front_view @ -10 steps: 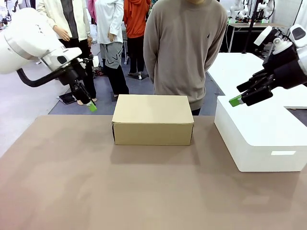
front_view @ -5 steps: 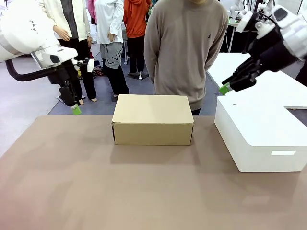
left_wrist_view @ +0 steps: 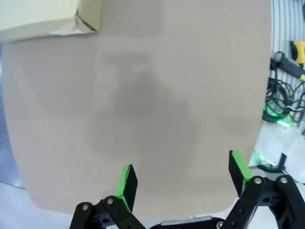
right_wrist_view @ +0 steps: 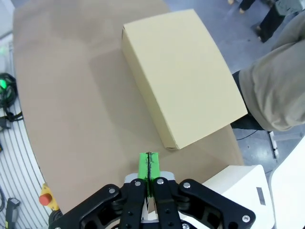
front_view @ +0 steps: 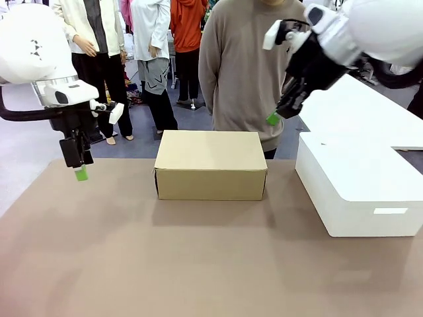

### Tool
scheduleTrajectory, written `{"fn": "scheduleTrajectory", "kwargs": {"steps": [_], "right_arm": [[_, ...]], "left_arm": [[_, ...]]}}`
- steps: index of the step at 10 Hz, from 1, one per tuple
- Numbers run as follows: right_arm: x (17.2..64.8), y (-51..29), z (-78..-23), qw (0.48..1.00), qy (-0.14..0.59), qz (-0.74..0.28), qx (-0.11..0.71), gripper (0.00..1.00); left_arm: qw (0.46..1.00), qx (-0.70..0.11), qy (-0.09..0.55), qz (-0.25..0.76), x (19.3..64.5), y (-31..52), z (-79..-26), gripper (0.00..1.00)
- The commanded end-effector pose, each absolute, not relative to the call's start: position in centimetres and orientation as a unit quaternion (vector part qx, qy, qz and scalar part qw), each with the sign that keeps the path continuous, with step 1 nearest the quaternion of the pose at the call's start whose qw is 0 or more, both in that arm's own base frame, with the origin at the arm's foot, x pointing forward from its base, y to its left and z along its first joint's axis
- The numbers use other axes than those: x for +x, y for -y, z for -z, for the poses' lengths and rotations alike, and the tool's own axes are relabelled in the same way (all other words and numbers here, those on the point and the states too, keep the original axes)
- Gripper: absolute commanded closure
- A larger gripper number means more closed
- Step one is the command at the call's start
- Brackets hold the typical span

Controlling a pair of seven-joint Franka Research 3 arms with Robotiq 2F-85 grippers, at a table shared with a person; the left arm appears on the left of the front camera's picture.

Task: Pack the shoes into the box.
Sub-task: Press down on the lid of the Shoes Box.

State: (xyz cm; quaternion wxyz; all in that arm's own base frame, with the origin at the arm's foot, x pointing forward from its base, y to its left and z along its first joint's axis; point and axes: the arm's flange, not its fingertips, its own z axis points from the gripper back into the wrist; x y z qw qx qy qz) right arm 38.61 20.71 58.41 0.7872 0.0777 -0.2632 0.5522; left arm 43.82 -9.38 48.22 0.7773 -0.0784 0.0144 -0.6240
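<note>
The box (front_view: pixel 211 165) sits shut at the far middle of the bench (front_view: pixel 198 264), right in front of a person (front_view: pixel 254 66) in a grey sweater. The left tool (front_view: pixel 80 173) hangs over the bench's left edge, well apart from the box, its jaws spread wide with nothing between them. The right tool (front_view: pixel 272 119) hovers up above the box's right end, pads (right_wrist_view: pixel 148 168) pressed flat together, holding nothing. A white block (front_view: pixel 360 191) lies off to the right. No readable print anywhere on the box.
</note>
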Motion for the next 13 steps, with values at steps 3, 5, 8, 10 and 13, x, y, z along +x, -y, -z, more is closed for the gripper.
{"fn": "scheduleTrajectory", "kwargs": {"steps": [3,5,8,10,13], "right_arm": [[42.1,-24.3,-58.1,0.805,0.22,-0.549,0.037,1.0],[41.6,-23.8,-57.3,0.793,0.235,-0.559,0.055,1.0],[41.6,-23.8,-57.3,0.793,0.235,-0.559,0.055,1.0],[41.6,-23.8,-57.3,0.793,0.235,-0.559,0.055,1.0],[44.0,-26.1,-57.5,0.826,0.215,-0.52,0.03,1.0]], "left_arm": [[0.772,-0.066,-0.006,0.632,42.6,9.0,-47.0,0.0],[0.774,-0.071,-0.011,0.63,42.6,9.6,-47.7,0.0],[0.774,-0.071,-0.011,0.63,42.6,9.6,-47.7,0.0],[0.774,-0.071,-0.011,0.63,42.6,9.6,-47.7,0.0],[0.774,-0.071,-0.011,0.63,42.6,9.6,-47.7,0.0]]}}
